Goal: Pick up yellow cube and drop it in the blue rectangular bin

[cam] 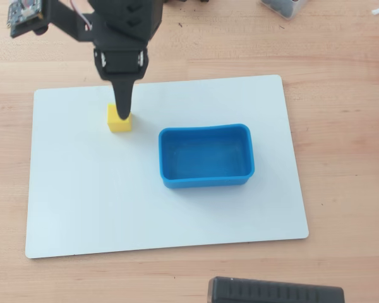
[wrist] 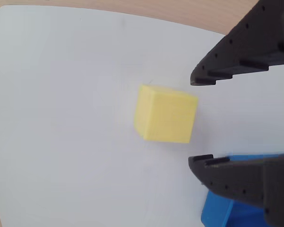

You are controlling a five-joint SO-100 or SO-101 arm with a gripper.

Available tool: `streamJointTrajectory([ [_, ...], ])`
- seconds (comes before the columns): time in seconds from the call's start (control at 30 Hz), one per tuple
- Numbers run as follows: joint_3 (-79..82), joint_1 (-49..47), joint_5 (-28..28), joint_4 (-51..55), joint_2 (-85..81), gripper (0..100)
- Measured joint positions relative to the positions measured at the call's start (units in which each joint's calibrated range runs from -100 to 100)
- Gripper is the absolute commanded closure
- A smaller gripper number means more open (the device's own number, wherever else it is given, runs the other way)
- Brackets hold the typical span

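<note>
Approach step: tool (wrist: 195, 120) partly open, poised over cube (wrist: 164, 114), not touching yet. Cube sits on white mat (cam: 82, 202) on the table, just left of bin (cam: 205, 183) in overhead view. Next: descend, straddle cube, then pinch.

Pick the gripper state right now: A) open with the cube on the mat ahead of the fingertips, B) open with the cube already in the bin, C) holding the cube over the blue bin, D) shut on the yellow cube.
A: in the wrist view the gripper has its jaws spread, and the yellow cube sits untouched on the white mat, outside the blue bin.
</note>
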Motion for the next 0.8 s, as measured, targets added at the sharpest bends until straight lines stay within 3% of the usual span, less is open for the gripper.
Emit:
streamJointTrajectory([
  [0.8, -4.3, 0.2, -2.1, 1.7, 12.3, 78],
])
